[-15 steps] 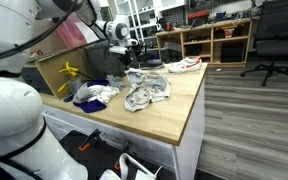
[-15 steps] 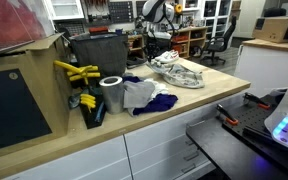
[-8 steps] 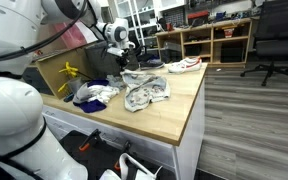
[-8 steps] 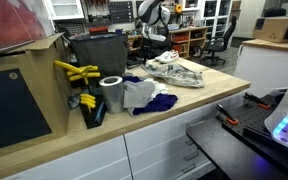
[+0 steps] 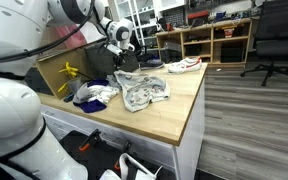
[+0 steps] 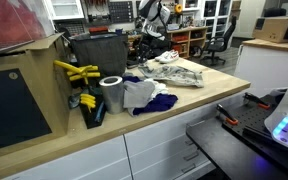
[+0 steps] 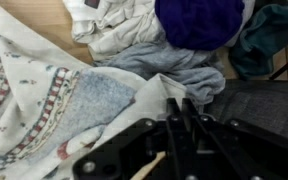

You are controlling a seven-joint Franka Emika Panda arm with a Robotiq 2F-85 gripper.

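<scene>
Wooden worktop [image 5: 176, 114] | end effector [image 7: 177, 106] releasing patterned cloth [image 7: 44, 100] | purple cloth [image 7: 199, 20] nearby

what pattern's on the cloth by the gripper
Pale cream cloth with faded red-and-blue printed bands; clearest in wrist view.

one wooden table [image 5: 174, 118] carried everything. on it there was one white patterned cloth [image 5: 144, 90]. the wrist view showed a heap of four more pieces: one dark blue cloth [image 7: 199, 20], one white crumpled cloth [image 7: 119, 30], one pale grey cloth [image 7: 174, 65] and one teal cloth [image 7: 274, 35]. there was one silver-grey roll [image 6: 111, 93] and one dark bin [image 6: 99, 52]. one black robot hand [image 7: 182, 110] was in view. the yellow-handled tools [image 6: 76, 72] overlapped too much to count.
</scene>
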